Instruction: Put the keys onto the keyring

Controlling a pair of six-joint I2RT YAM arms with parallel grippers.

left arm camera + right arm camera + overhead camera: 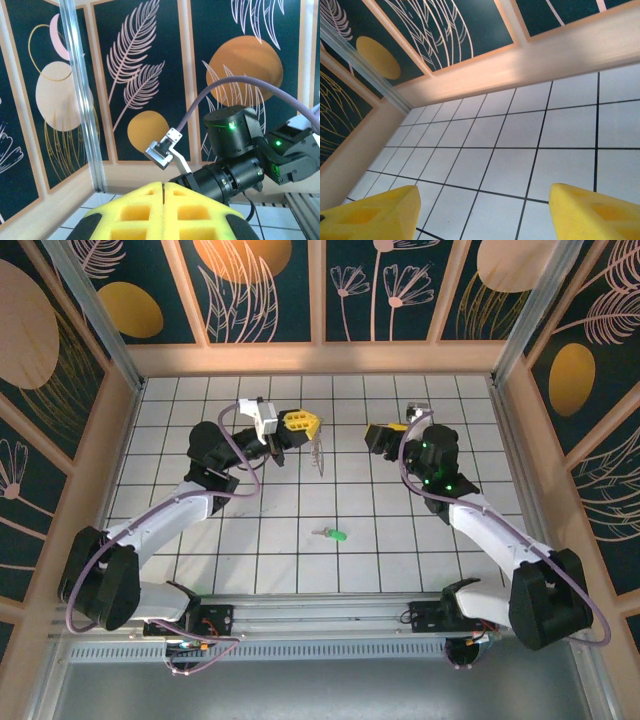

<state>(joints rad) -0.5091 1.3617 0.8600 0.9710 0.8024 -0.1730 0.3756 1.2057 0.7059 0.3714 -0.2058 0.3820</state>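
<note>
The keys (336, 534) are a single green-headed key with a short silver blade, lying flat on the white tiles in front of both arms. The keyring (321, 454) is a thin loop dangling above the tiles from the tip of my left gripper (315, 427), which is shut on it. In the left wrist view the two yellow fingers (135, 210) press together at the left gripper (164, 184), leaving just a thin dark slit. My right gripper (372, 435) faces the ring from the right, about one tile away. It (483, 192) stands open with bare tiles between its fingertips.
The right arm's black wrist (235, 150) and its silver camera bracket (162, 150) face the left wrist camera. Patterned walls with wooden edging (320, 358) and aluminium corner posts (82, 95) enclose the tiled table (250, 560).
</note>
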